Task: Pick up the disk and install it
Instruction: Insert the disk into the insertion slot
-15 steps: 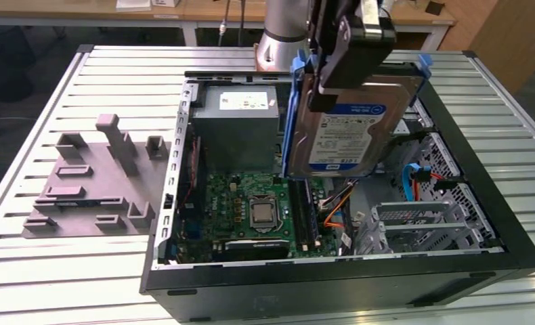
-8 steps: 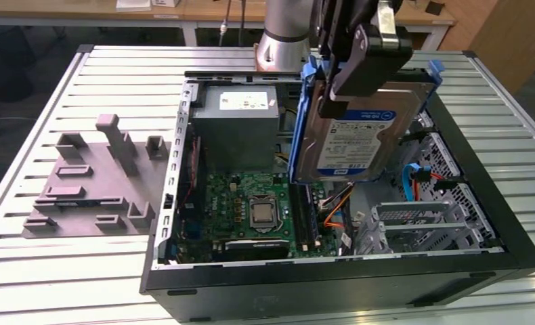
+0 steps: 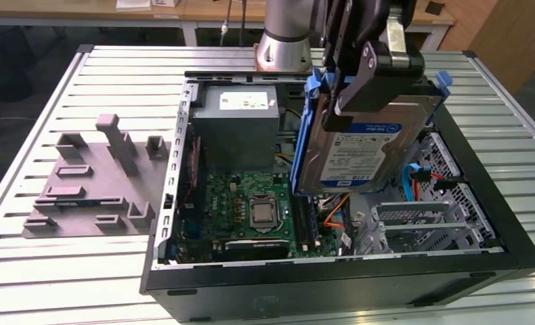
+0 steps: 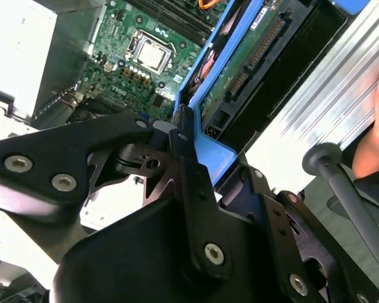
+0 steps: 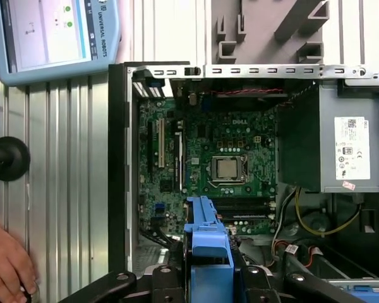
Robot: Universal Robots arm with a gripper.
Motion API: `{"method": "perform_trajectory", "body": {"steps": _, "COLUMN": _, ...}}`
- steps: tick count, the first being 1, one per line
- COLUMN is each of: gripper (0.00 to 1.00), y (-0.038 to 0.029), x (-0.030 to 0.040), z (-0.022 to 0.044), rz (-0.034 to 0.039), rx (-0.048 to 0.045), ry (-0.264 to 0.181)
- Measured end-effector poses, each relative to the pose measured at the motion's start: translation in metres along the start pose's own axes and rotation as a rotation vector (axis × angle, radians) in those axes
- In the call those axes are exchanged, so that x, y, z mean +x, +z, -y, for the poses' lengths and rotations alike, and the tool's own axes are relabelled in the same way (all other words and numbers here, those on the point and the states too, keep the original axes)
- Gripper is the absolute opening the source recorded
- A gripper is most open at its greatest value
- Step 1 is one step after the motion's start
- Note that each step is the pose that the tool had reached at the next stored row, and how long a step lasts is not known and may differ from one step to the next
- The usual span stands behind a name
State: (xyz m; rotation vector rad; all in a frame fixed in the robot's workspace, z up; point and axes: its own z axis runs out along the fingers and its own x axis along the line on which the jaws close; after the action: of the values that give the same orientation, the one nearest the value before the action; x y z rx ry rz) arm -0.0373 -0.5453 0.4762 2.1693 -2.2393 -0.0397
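The arm reaches down, its gripper (image 3: 340,101) clamped on the upright disk (image 3: 356,159)

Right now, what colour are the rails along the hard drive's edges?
Blue. The rails on the hard drive show best in the exterior view.

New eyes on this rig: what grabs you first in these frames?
The disk, blue-railed and label out, hangs on edge in the gripper, jaws shut on it, above the open computer case in the exterior view. Inside the case the green motherboard lies exposed, and a grey moulded fixture sits on the table at the exterior view's left. In the first wrist view a person's hand shows over the table, apart from the case.
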Motion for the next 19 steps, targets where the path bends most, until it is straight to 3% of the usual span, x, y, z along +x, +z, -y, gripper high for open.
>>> {"method": "perform_trajectory", "body": {"steps": 11, "gripper": 0.36, "y": 0.0041, "x": 0.0031, "z": 0.0207, "rz": -0.0009, "rx": 0.0000, "ry": 0.000}}
{"method": "perform_trajectory", "body": {"steps": 19, "gripper": 0.36, "y": 0.0078, "x": 0.0103, "z": 0.0240, "rz": -0.0009, "rx": 0.0014, "ry": 0.000}}
